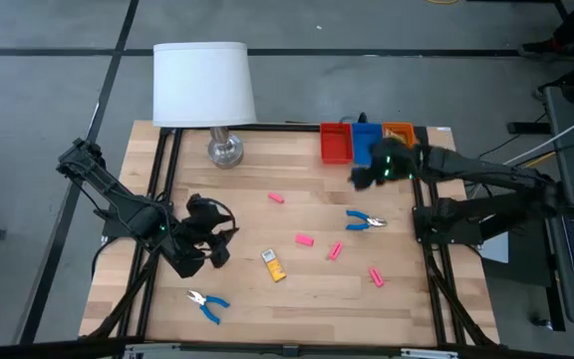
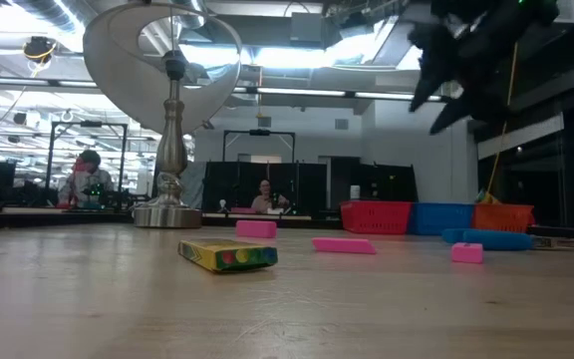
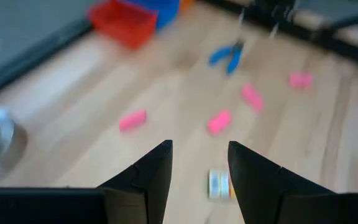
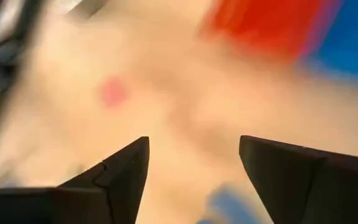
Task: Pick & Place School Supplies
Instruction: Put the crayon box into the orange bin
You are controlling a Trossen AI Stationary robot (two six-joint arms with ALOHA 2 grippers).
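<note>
School supplies: four pink erasers (image 1: 304, 239), a yellow piece (image 1: 273, 263) and two blue pliers (image 1: 366, 221) loose on the tabletop (image 1: 297, 289) | right pincer (image 1: 367, 176) apart, empty, beside red tray (image 1: 335, 143) | left pincer (image 1: 215, 244) apart, moving | step: judged between picks | next: descend onto nearby pliers.

Pink erasers (image 1: 304, 239), blue-handled pliers (image 1: 364, 221), a yellow box (image 1: 273, 264), red, blue and orange trays (image 1: 336, 144), a white lampshade (image 1: 203, 84).
</note>
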